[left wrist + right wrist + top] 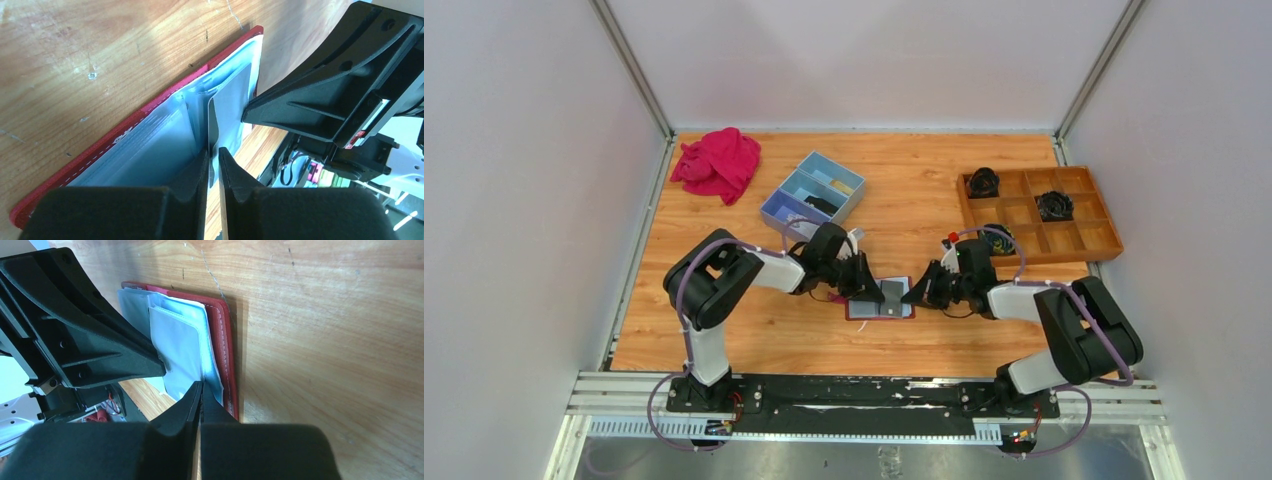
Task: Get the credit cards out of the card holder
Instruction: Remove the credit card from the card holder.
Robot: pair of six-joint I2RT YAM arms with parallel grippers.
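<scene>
Nearly shut at a sleeve's edge, left gripper [213, 154] over card holder [145, 147].

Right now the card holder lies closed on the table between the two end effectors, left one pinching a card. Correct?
Not closed: the card holder lies open, inside facing up, as the top external view shows. The place is right: it is between the left end effector and the right end effector, but the left pinches no card.

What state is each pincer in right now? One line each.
Left pincer: nearly shut, at the edge of a sleeve in the open holder.
Right pincer: shut, tips at the holder's pocket edge; whether it grips anything cannot be told.
</scene>
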